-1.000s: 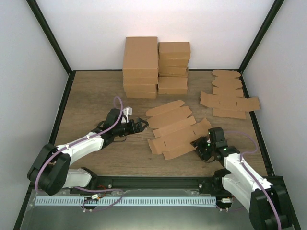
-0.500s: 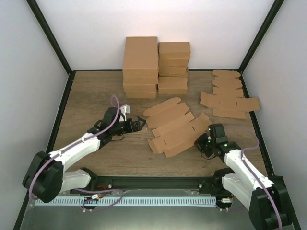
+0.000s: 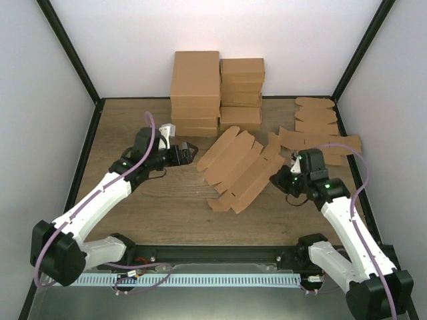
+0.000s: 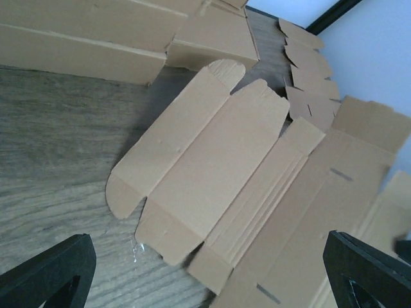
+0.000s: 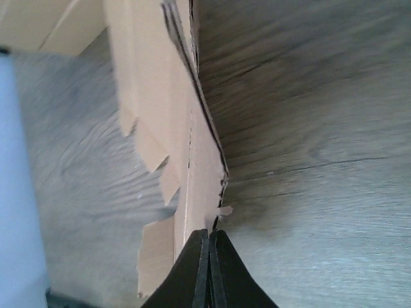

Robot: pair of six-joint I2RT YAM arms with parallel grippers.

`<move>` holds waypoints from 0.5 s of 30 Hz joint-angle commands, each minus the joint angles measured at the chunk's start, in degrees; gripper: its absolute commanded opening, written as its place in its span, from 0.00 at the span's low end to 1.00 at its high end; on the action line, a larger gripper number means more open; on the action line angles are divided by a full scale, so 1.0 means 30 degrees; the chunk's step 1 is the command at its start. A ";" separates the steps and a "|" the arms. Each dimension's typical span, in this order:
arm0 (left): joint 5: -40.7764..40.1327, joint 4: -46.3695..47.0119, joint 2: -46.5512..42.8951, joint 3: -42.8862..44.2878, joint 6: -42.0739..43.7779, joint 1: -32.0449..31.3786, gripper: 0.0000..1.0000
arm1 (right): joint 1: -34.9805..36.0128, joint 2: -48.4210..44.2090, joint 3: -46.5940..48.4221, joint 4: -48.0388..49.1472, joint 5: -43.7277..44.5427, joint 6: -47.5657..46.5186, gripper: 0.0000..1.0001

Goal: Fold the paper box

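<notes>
**1. Paper box.** The paper box (image 3: 239, 172) is unfolded: a flat brown die-cut sheet with creased panels, rounded tabs and cut slots. It is located at the centre of the wooden table (image 3: 160, 207) and is laid diagonally, with its long panels running from near left to far right. In the left wrist view, the left portion of the paper box (image 4: 212, 167) is seen lying flat on the wood.

**2. Right gripper.** The right gripper (image 3: 280, 177) is positioned at the right edge of the paper box. In the right wrist view, the jaws of the right gripper (image 5: 209, 240) are pressed together on that edge, so the cardboard is pinched between them. The paper box (image 5: 183, 128) is seen edge-on there, and the held edge appears raised off the wood, with a shadow cast beside it.

**3. Left gripper.** The left gripper (image 3: 190, 152) is placed just beside the left end of the paper box, with its tips directed towards it. The jaws are spread wide and nothing is grasped. In the left wrist view, the black fingers of the left gripper (image 4: 205, 256) are visible only at the lower corners. No contact with the cardboard is seen.

**4. Surroundings.** Stacked cartons (image 3: 217, 93) are arranged in two columns against the far wall. A pile of flat blanks (image 3: 319, 130) is located at the far right of the table. The far right flap of the paper box lies next to this pile, but it cannot be told whether they touch.
</notes>
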 commanded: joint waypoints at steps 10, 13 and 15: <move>0.4933 0.1764 0.5720 0.1690 0.3629 0.2314 1.00 | -0.0044 0.0129 0.2713 -0.2797 -0.5257 -0.5304 0.01; 0.5779 0.2911 0.7010 0.1662 0.2955 0.2567 1.00 | -0.0025 0.0311 0.2589 -0.2978 -0.5072 -0.5845 0.01; 0.5700 0.3754 0.7844 0.1479 0.2526 0.2584 0.99 | -0.0018 0.0383 0.2463 -0.2808 -0.4864 -0.5971 0.01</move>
